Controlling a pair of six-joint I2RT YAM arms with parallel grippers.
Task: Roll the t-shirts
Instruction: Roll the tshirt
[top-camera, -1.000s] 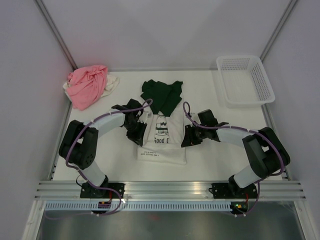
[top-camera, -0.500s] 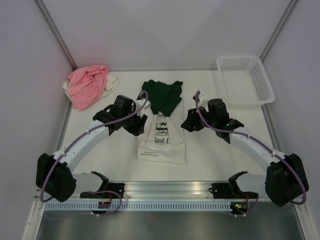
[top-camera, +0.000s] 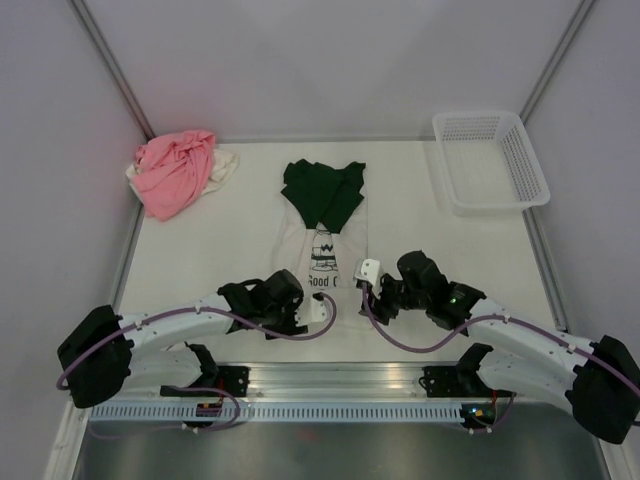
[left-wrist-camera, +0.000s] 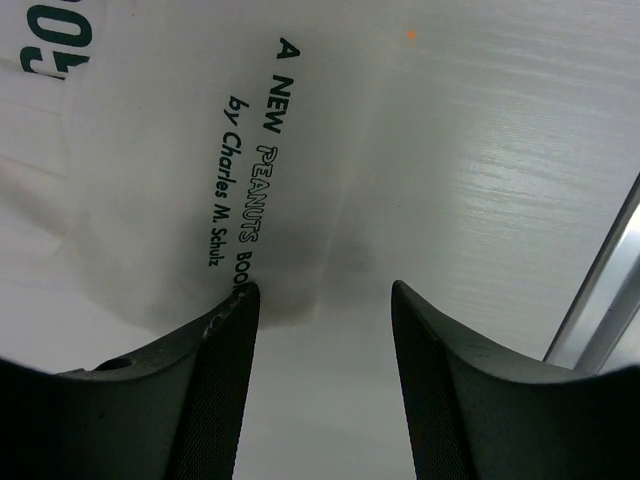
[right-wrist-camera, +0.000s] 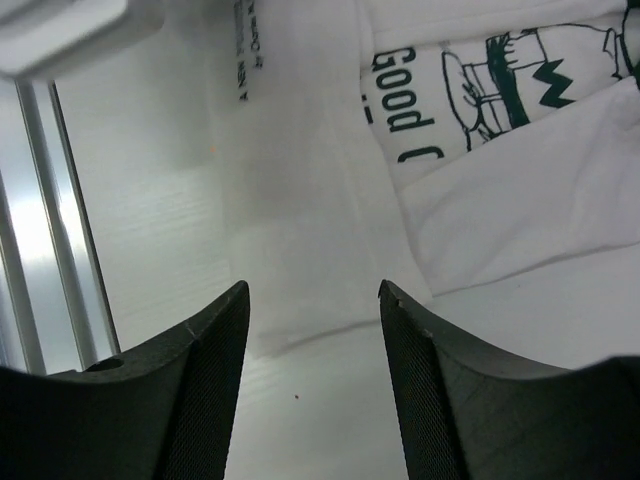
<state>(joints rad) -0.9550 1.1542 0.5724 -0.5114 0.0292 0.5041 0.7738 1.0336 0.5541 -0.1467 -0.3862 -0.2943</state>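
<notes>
The pink t-shirt (top-camera: 172, 172) lies crumpled in the table's far left corner with the cream t-shirt (top-camera: 226, 164) bunched against it, both unsorted and well apart from the arms. Nearer the middle, the left gripper (left-wrist-camera: 320, 300) sits low at the near left corner of the white t-shirt (top-camera: 326, 272), its jaws spread and holding nothing, the hem just ahead of the fingertips. That white shirt is folded into a long strip lying flat, print up, so it looks ready to roll but no turn has been made. Its dark green sleeves lie across its far end, loosely folded. The right gripper (right-wrist-camera: 312, 290) sits at the near right corner of the same hem, jaws likewise parted and empty. Far right, the mesh basket (top-camera: 520, 158) holds no shirts. By this showing 0 of 3 shirts are rolled. The hem lies close to the aluminium rail (top-camera: 340, 375) at the near edge, leaving little room behind the grippers; bare table (top-camera: 450, 250) flanks the strip on both sides, and the green sleeves will roll up with it.
</notes>
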